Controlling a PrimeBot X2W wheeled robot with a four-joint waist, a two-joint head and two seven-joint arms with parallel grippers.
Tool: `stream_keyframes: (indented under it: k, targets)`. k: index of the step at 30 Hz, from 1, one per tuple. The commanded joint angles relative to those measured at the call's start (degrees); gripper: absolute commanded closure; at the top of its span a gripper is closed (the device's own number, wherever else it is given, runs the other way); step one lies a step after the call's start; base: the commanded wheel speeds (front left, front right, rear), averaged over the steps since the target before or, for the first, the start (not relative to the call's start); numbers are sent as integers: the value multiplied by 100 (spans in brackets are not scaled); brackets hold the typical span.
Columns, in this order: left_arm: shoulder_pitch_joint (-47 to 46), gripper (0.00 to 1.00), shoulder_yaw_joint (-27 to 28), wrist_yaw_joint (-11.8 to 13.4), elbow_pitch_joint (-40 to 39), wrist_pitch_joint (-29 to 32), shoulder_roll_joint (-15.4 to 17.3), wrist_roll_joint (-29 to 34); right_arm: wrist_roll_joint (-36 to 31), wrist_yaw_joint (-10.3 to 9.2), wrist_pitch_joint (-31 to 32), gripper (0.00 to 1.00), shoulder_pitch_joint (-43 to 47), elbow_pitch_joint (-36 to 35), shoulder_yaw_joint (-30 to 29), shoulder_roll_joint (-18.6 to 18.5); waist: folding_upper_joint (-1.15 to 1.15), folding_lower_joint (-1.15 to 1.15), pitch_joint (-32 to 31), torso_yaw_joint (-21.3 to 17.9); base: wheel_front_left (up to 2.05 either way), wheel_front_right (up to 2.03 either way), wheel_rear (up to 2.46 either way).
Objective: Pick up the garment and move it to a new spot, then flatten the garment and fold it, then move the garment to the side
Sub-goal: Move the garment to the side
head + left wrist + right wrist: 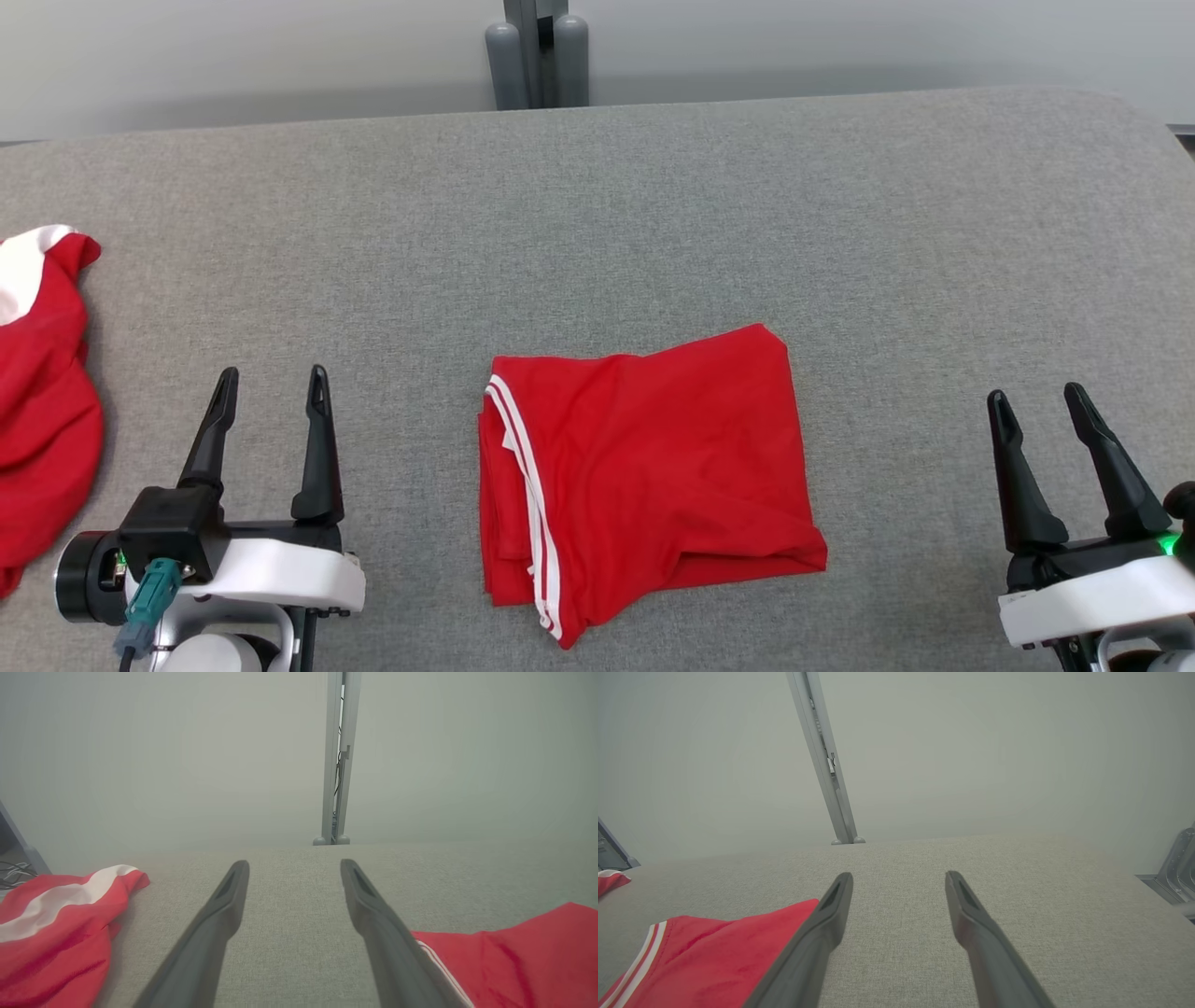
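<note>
A red garment with white stripes (644, 476) lies folded into a rough rectangle at the middle front of the grey table (597, 205). It shows at the lower right in the left wrist view (518, 956) and at the lower left in the right wrist view (710, 961). My left gripper (271, 387) rests open to the left of it, nothing between its fingers (219, 924). To the garment's right, my right gripper (1036, 401) is also open and empty, its fingers (971, 924) pointing across bare cloth. Neither gripper touches the garment.
A second red garment with a white band (42, 392) lies bunched at the table's left edge, close to my left gripper, and also appears in the left wrist view (56, 933). A grey metal post (537, 51) stands behind the table's far edge.
</note>
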Motion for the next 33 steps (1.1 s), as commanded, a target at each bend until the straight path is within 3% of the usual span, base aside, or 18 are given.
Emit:
stream_keyframes:
  k: [1, 12, 19, 26, 27, 29, 33]
  targets:
    - [-90, 0, -5, 0, -4, 28, 14, -24, 29, 2, 17, 0, 6, -38, -44, -17, 0, 0, 9, 34, 0, 0, 0]
    - [-294, 0, -175, -97, 117, -62, -86, -29, 122, 2, 581, 0, -116, 233, 243, -234, 0, 0, 102, 646, 0, 0, 0]
    - [-411, 0, -302, -128, 220, -200, -231, -13, 278, 2, 1167, 0, -205, 733, 622, -293, 0, 0, 238, 988, 0, 0, 0]
    - [-558, 0, -314, -158, 333, -345, -300, 49, 498, 2, 1366, 0, -494, 1332, 927, -273, 0, 0, 395, 1160, 0, 0, 0]
    - [-589, 0, -310, -166, 336, -366, -303, 46, 507, 2, 1409, 7, -535, 1411, 967, -279, 0, 0, 419, 1170, 0, 0, 0]
    - [-643, 0, -292, -172, 344, -383, -308, 49, 506, 2, 1396, 100, -615, 1512, 1062, -290, 0, 0, 448, 1176, 0, 0, 0]
    - [-690, 0, -261, -187, 344, -416, -314, 54, 470, 0, 1283, 100, -716, 1429, 1086, -421, 0, 0, 503, 1116, 0, 0, 0]
